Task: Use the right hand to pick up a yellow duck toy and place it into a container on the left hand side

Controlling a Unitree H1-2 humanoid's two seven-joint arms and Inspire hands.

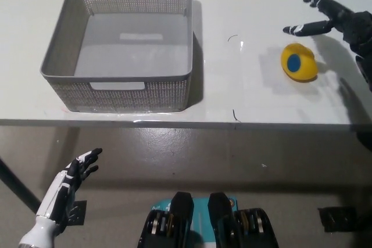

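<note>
White table (pixel 244 103), glossy top, front edge running across the view. Grey mesh basket (pixel 119 88) sits on it, handle cut-outs in near and far walls. Yellow duck toy (pixel 299 62), with a blue spot, lies well right of the basket. Small dark marks between basket and toy

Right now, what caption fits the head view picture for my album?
Black right hand open above the yellow duck toy; grey basket waits empty.
</note>
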